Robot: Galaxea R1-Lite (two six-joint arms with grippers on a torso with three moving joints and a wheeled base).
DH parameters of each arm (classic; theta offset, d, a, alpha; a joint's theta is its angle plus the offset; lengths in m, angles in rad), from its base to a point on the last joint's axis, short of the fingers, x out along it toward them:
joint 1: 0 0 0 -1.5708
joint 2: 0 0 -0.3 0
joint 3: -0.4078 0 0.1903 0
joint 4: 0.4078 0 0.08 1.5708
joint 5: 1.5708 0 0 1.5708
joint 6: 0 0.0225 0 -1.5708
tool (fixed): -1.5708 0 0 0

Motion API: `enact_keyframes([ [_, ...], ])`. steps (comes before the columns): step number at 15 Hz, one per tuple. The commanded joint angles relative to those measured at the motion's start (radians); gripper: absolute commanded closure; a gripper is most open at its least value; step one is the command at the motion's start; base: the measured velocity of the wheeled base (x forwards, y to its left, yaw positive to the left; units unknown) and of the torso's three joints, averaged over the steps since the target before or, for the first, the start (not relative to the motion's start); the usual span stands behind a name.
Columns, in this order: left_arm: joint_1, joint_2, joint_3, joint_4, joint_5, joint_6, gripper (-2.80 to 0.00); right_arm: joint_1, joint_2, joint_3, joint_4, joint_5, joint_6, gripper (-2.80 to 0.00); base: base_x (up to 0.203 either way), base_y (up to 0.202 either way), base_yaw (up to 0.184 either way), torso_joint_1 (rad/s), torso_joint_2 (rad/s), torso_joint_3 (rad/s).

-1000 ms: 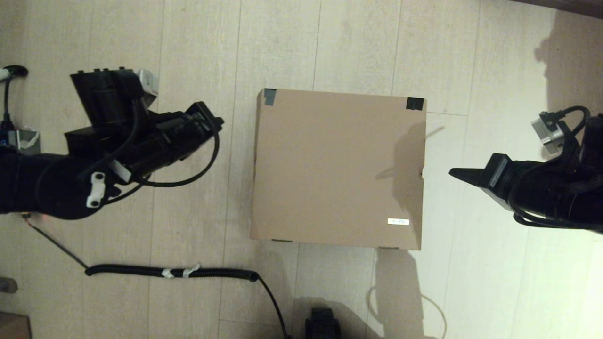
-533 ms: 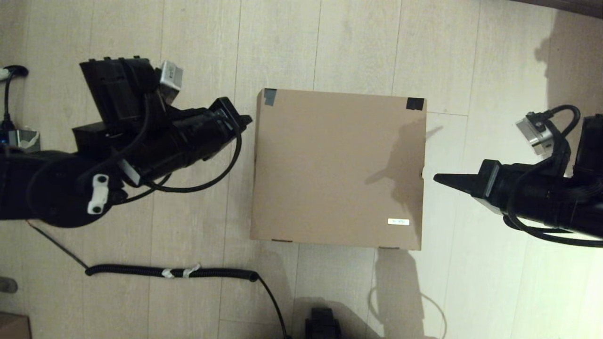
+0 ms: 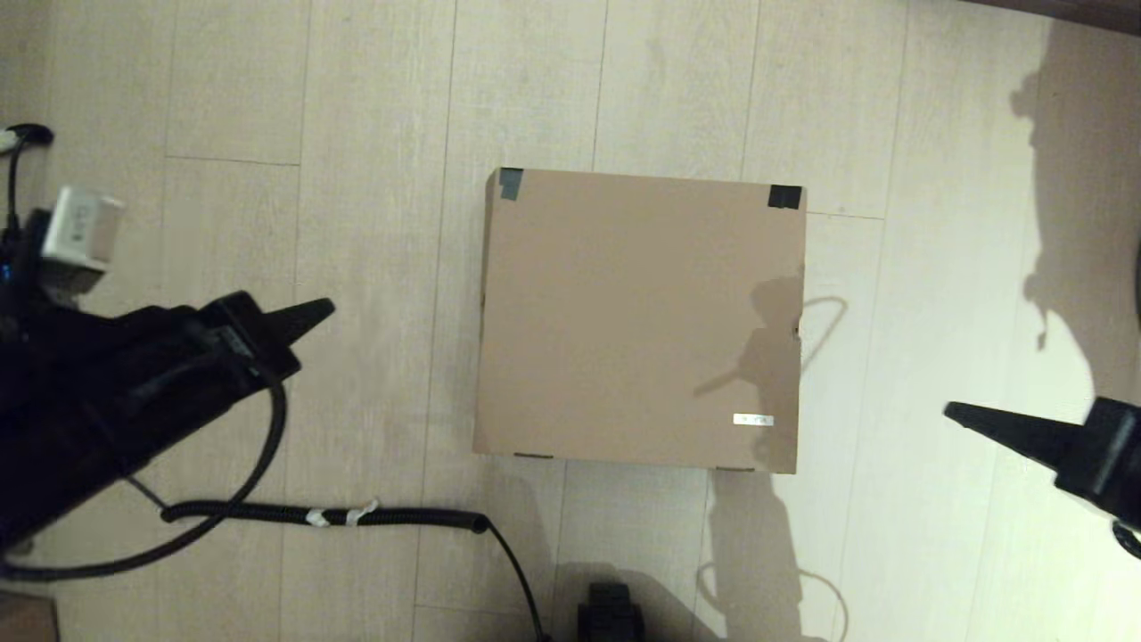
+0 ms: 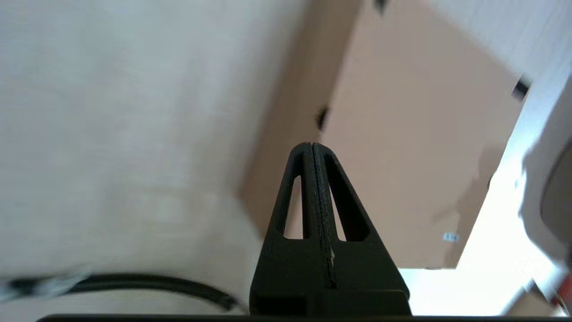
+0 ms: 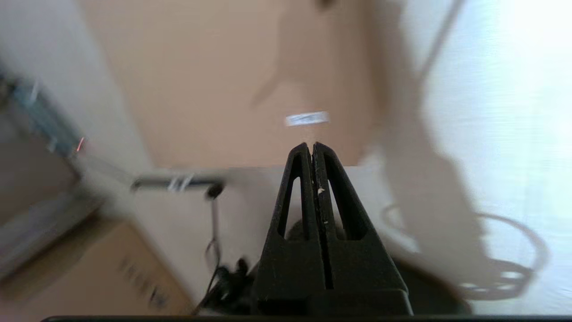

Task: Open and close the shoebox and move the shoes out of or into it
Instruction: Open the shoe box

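Note:
The shoebox (image 3: 637, 316) is a plain brown cardboard box lying closed on the pale wood floor in the middle of the head view, with black tape at its far corners and a small white label near its front right corner. It also fills part of the left wrist view as the shoebox (image 4: 402, 170) and of the right wrist view as the shoebox (image 5: 232, 80). The shoes are hidden. My left gripper (image 3: 328, 310) is shut and empty, well left of the box. My right gripper (image 3: 950, 411) is shut and empty, right of the box near its front corner.
A black coiled cable (image 3: 325, 514) lies on the floor in front of the box on the left. A dark part of my base (image 3: 611, 613) shows at the bottom edge. A socket and plug (image 3: 22, 138) sit at the far left.
Both arms have pulled back from the box's sides. The left gripper has swung away to the left and nearer me; the right gripper has drawn back to the right and nearer me. The box has not moved.

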Motion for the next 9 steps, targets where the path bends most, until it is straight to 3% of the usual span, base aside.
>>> enact_keyframes([
  [1,0.087,-0.237,0.080,0.009,-0.008,0.002,0.00,-0.033,-0.162,0.052,-0.002,-0.020,0.006,0.00,0.000,0.000,0.000,0.000,0.00,0.000],
  [2,0.118,-0.296,0.101,0.028,-0.018,0.011,0.00,-0.044,-0.223,0.062,-0.001,-0.030,0.008,0.00,0.000,0.000,0.000,0.000,0.00,0.000],
  [4,0.168,-0.340,0.135,0.046,-0.032,0.140,0.00,-0.076,-0.307,0.090,0.003,-0.047,0.038,0.00,0.000,0.000,0.000,0.000,0.00,0.000],
  [6,0.188,-0.371,0.108,0.077,-0.043,0.164,0.00,-0.090,-0.296,0.091,0.016,-0.066,0.152,0.00,0.000,0.000,0.000,0.000,0.00,0.000],
  [9,0.190,-0.362,0.047,0.136,-0.069,0.212,0.00,-0.106,-0.264,0.081,0.021,-0.077,0.163,0.00,0.000,0.000,0.000,0.000,0.00,0.000],
])
